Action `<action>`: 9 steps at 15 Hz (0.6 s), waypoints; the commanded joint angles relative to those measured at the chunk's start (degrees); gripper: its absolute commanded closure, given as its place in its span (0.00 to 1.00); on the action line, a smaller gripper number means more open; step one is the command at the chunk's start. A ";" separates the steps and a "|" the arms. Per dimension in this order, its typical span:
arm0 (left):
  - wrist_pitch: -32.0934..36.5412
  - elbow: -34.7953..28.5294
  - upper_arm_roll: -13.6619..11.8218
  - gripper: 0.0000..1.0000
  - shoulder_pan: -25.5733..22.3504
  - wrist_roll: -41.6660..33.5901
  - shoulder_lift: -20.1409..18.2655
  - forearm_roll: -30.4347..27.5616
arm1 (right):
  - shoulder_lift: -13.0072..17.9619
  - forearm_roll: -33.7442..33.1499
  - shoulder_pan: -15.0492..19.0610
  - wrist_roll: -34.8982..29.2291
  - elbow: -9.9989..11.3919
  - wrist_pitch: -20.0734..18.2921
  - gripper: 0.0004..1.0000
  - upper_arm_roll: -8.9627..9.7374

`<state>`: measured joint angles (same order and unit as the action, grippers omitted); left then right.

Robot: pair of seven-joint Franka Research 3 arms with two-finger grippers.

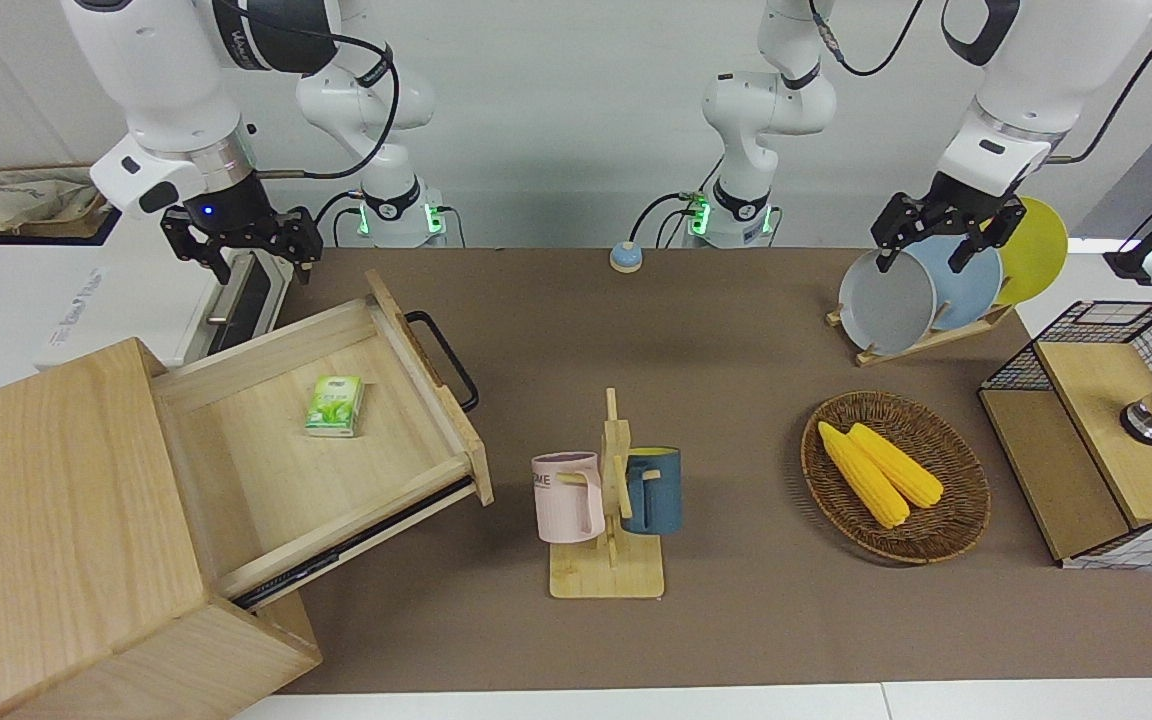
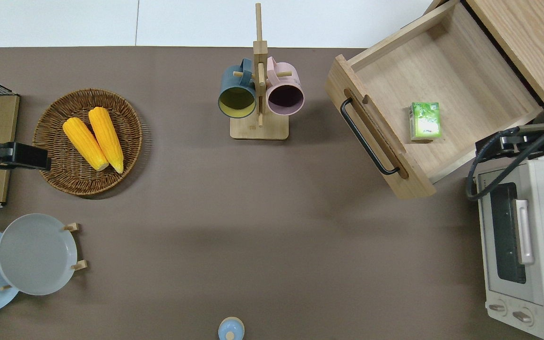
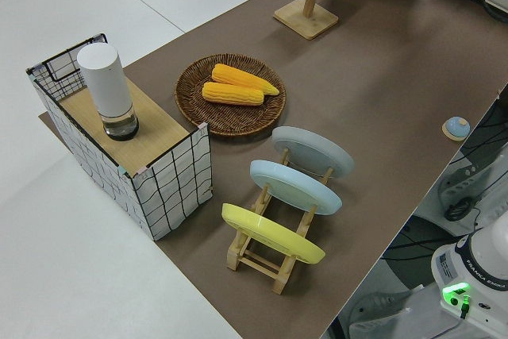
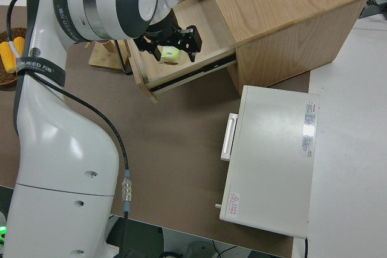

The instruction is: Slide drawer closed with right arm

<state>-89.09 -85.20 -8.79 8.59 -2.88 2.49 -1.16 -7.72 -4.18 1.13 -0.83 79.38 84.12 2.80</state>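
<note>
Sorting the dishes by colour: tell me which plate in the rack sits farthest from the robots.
The yellow plate. It stands at the rack's end farthest from the robots, with the blue plate next and the grey plate nearest them.

Robot lab: mounted arms (image 1: 176, 90), staged tabletop (image 1: 736, 320)

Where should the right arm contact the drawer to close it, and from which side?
Probably the drawer's front panel at the black loop handle, coming from the table-centre side and pushing toward the cabinet. The drawer stands pulled out; the right gripper hangs clear of it.
</note>
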 commanded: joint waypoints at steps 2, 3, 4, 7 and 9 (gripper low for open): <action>-0.03 1.18 -0.96 0.00 0.99 -0.46 0.77 0.72 | 0.52 0.49 1.33 0.31 0.24 -0.89 0.83 0.98; -0.03 1.18 -0.96 0.00 0.99 -0.46 0.77 0.63 | 0.52 0.49 1.33 0.39 0.24 -0.89 0.96 0.98; -0.03 1.18 -0.96 0.00 0.99 -0.46 0.77 0.63 | 0.52 0.58 1.33 0.39 0.24 -0.80 1.00 0.98; -0.03 1.18 -0.96 0.00 0.99 -0.46 0.77 0.63 | 0.52 1.71 1.33 0.57 0.16 -0.89 1.00 0.98; -0.03 1.18 -0.96 0.00 0.99 -0.46 0.77 0.63 | 0.52 1.81 0.89 0.05 0.16 -1.24 1.00 1.24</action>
<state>-89.09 -85.20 -8.79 8.59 -2.88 2.49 -1.16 -7.72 -3.42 1.22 -0.77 79.38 83.78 2.89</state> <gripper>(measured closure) 0.000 0.991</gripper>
